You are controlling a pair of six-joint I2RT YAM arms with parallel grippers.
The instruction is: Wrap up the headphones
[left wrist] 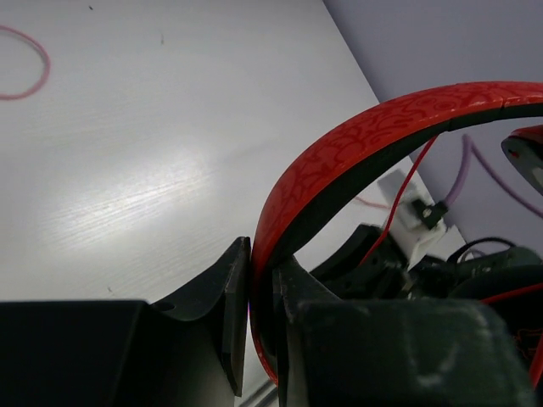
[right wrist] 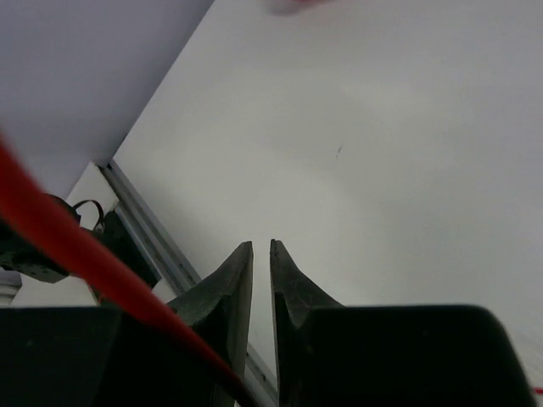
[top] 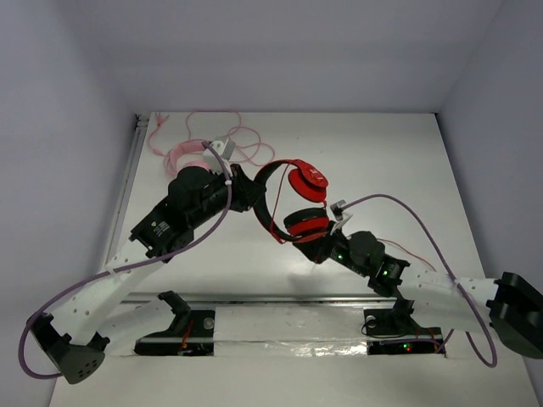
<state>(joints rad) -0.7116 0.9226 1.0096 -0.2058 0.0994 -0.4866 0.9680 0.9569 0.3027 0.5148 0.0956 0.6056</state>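
White matte tabletop (top: 399, 161), pale lilac-grey walls (top: 59, 102) on three sides; red over-ear headphones (top: 305, 182) held at mid-table.

Left to right: metal rail (top: 125, 191) along the table's left edge; loose pink cable tangle (top: 191, 148) lying at the far-left corner; left gripper (top: 248, 193) clamped on the black-and-red headband (left wrist: 356, 144), fingers (left wrist: 229, 288) pinching it from both sides; round red ear cups, one above the other in the top view; right gripper (top: 316, 248) just below the lower cup, fingers (right wrist: 237, 280) drawn nearly together, thin slit, nothing seen between. Thin red cable (right wrist: 59, 237) crosses blurred past its left finger. Contact with the cup: cannot tell.
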